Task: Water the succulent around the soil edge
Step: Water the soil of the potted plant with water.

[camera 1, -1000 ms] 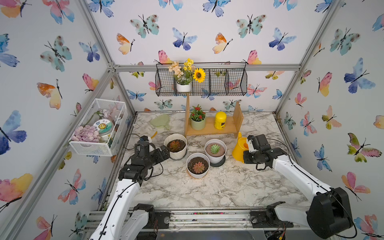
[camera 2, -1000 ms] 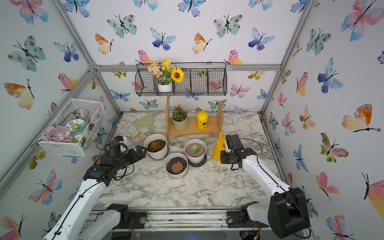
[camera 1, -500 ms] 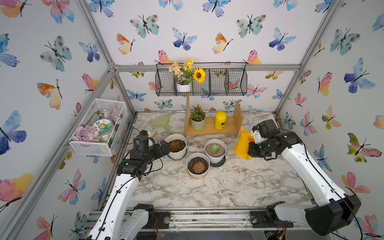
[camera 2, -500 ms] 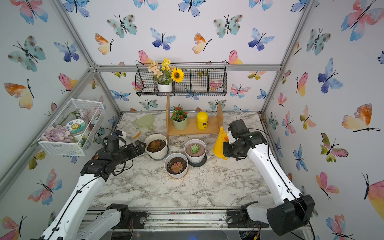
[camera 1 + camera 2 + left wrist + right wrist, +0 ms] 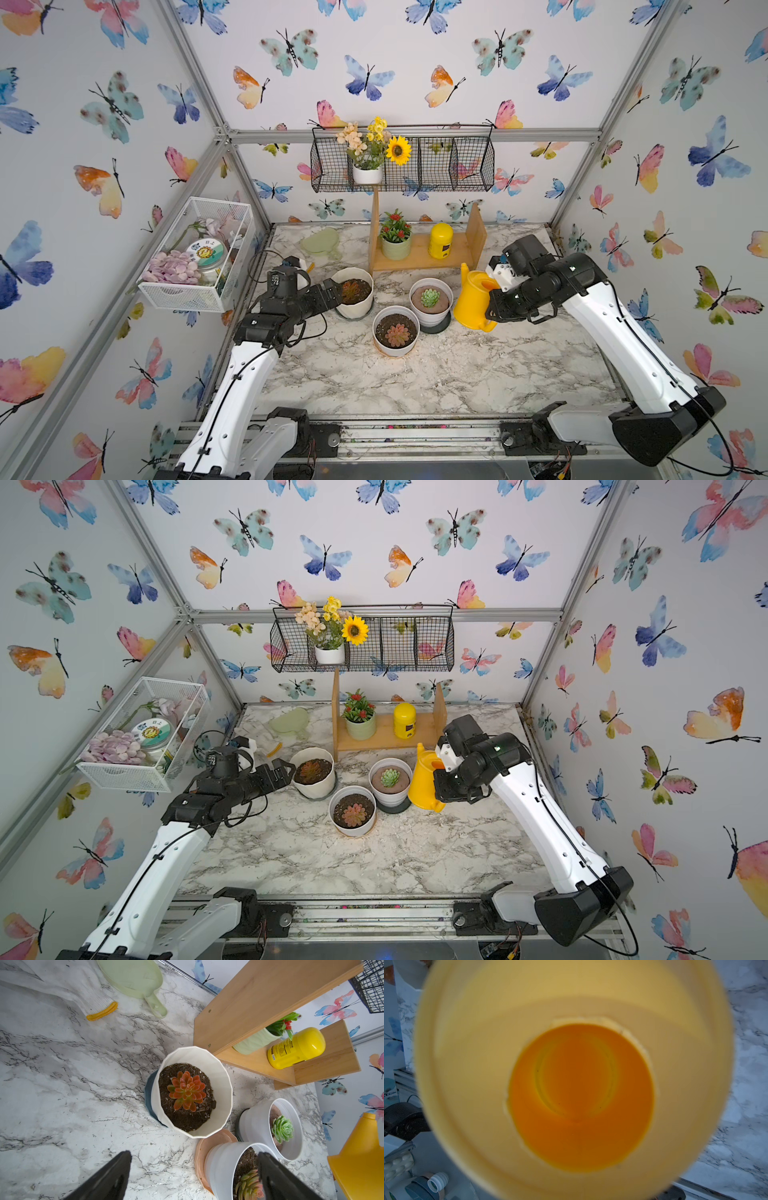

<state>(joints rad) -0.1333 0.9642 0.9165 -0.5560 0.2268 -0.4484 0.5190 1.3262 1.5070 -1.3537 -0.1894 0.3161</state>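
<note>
Nearest, on the marble table [image 5: 415,386], I note a pink rosette [image 5: 397,334] in a smooth white pot [image 5: 395,351] set on a peach saucer [image 5: 205,1142]. Just beyond it to the right stands a pale green rosette [image 5: 430,297] in tan soil. Right of that is the yellow watering can [image 5: 471,301], spout pointing up and away. The right gripper [image 5: 494,309] is clamped on its handle, and the right wrist view looks straight into the can's mouth. I cannot tell whether the can's base touches the table. Farther back and left stands the succulent [image 5: 352,287], a reddish rosette in a cream ribbed pot [image 5: 357,309]. The soil edge [image 5: 182,1122] shows as a dark crumbly ring inside the rim. The left gripper [image 5: 286,772] hangs just left of this pot, jaws spread wide, holding nothing. The pale green rosette stands between the can and the cream ribbed pot. Farthest, a wooden shelf [image 5: 419,258] carries a green pot [image 5: 395,248] of red flowers and a yellow bottle [image 5: 440,240]
</note>
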